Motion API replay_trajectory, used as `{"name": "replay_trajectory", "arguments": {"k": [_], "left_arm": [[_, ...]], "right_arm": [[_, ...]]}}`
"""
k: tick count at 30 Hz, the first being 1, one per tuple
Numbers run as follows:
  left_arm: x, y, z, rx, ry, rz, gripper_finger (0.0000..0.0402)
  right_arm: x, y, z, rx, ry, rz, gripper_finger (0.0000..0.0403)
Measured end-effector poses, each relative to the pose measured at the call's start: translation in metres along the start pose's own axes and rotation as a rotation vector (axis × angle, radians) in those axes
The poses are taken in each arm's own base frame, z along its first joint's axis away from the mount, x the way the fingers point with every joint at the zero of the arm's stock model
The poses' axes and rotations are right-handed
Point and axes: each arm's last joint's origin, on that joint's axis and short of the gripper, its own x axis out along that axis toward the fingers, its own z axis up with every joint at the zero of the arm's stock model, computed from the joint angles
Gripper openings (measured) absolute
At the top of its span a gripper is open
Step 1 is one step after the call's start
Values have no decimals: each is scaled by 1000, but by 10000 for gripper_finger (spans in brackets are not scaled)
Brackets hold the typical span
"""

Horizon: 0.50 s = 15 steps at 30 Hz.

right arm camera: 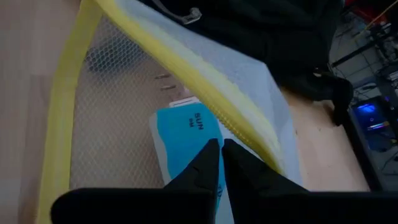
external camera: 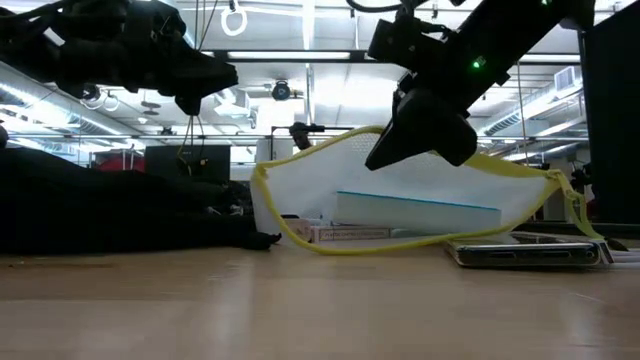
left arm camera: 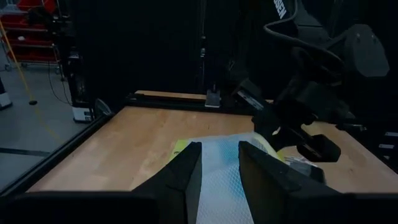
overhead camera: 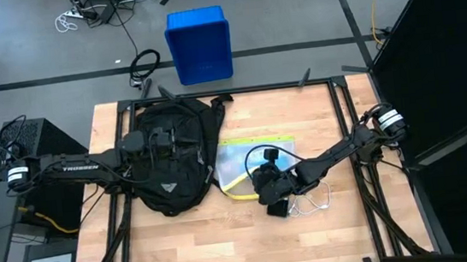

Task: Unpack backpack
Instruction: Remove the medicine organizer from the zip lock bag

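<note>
The black backpack (overhead camera: 167,159) lies flat on the table's left half, its white triangular logo (overhead camera: 168,187) toward the near edge; in the low view it is a low dark mound (external camera: 100,215). My left gripper (overhead camera: 193,152) hovers open above the backpack (external camera: 190,80), touching nothing. Right of the backpack lies a white mesh pouch with yellow trim (overhead camera: 249,159), holding a blue-and-white packet (right arm camera: 186,134). My right gripper (right arm camera: 221,149) is shut in the open mouth of the pouch, which rises like a tent (external camera: 420,185). My right gripper pinches nothing, coming from above and slanting from the table's right. The pouch's top edge stands up in a broad arch, while the pouch's bottom edge (external camera: 370,245) stays on the table.
A phone (external camera: 525,252) and a white cable (overhead camera: 313,201) lie on the table right of the pouch, under the right arm. A blue crate (overhead camera: 199,44) stands on the floor beyond the far edge. Bare wood (overhead camera: 227,243) shows along the near side.
</note>
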Motion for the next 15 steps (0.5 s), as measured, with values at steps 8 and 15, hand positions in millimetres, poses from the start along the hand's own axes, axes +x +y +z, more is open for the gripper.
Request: {"name": "replay_trajectory", "arguments": {"k": [8,15], "left_arm": [[0,0,0,0,0,0,90],[0,0,0,0,0,0,90]], "right_arm": [[1,2,0,19,16,119,102],[1,4,-2,19,35,196,224]]}}
